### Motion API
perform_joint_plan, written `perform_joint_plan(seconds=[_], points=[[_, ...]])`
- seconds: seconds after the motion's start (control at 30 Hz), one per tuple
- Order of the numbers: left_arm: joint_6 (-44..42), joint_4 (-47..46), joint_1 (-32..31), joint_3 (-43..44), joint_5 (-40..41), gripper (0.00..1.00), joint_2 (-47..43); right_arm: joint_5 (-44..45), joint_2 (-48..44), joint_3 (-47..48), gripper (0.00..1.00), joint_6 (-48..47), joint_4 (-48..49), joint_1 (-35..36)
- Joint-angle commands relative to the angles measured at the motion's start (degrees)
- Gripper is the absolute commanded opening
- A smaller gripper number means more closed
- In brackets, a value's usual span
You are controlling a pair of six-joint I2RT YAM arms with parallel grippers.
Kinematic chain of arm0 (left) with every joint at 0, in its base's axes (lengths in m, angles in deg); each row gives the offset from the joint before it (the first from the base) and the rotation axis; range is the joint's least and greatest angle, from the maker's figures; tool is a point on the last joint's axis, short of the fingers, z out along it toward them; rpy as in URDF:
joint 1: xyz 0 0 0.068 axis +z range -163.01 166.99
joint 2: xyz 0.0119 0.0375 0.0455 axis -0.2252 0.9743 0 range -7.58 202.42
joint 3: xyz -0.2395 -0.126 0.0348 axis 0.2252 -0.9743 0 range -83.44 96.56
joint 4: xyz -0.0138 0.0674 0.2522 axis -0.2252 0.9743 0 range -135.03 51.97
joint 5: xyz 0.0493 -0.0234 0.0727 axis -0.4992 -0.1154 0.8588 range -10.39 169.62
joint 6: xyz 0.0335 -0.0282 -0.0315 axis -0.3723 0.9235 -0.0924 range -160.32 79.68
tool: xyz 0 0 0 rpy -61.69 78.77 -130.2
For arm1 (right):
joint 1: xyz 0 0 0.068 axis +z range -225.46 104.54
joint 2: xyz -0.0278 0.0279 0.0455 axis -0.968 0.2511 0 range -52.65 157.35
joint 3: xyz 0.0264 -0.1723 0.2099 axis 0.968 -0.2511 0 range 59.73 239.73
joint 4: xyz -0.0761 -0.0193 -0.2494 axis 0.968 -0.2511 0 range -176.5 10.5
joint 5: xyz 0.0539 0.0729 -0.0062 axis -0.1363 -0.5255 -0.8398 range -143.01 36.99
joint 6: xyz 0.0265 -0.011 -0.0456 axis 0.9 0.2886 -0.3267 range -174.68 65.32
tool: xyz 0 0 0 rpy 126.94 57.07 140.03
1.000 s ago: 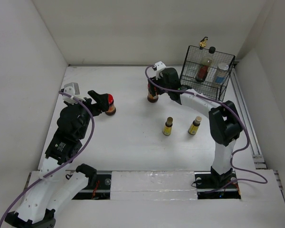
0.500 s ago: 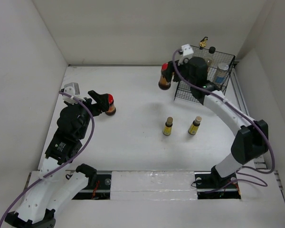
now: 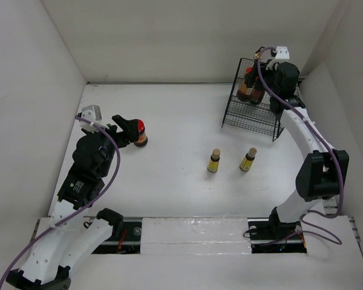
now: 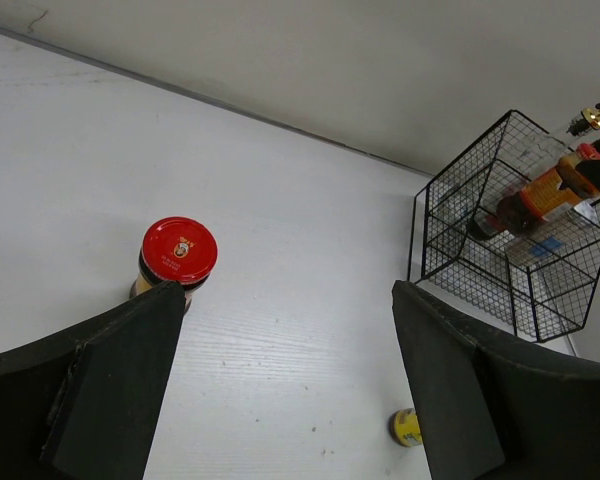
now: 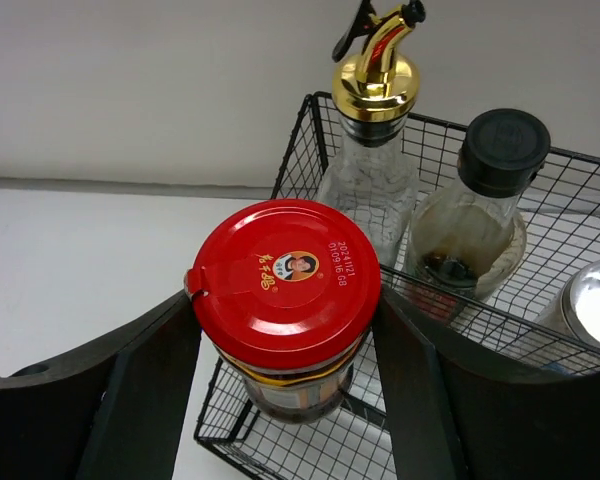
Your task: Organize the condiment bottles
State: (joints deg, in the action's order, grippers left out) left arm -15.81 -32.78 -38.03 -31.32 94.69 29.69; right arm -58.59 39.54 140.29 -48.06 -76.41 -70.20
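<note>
Between your right fingers (image 5: pixel 140 400), matt black plastic, the jar (image 5: pixel 285 275) had a smooth, glossy red lid. Just beyond them the clear glass bottle (image 5: pixel 373 170) carried a shiny gold metal spout, and the basket (image 5: pixel 310 440) was thin black wire. Beneath your left fingers (image 4: pixel 110 380) the white table (image 4: pixel 280 300) looked matt, faintly grained.

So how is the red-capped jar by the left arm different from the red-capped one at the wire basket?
The left jar stands free on the table, ahead of the open left end effector; the basket jar is clamped in the right end effector. The left jar sits far from the wire basket; the basket jar is held up at its rim. Both have red lids with a round emblem.
</note>
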Motion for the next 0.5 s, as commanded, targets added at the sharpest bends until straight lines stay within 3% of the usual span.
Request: perform_joint_plan(seconds=[0.0,0.47], points=[[-0.6,-2.3,0.3,1.1,-0.4,0.81,-0.6,-1.6,-0.6,6.9,0.38,2.0,10.0,-1.0],[-0.6,-2.3,0.3,1.1,-0.4,0.81,0.5,9.1,2.0,4.0,0.38,2.0,18.2,-1.0]])
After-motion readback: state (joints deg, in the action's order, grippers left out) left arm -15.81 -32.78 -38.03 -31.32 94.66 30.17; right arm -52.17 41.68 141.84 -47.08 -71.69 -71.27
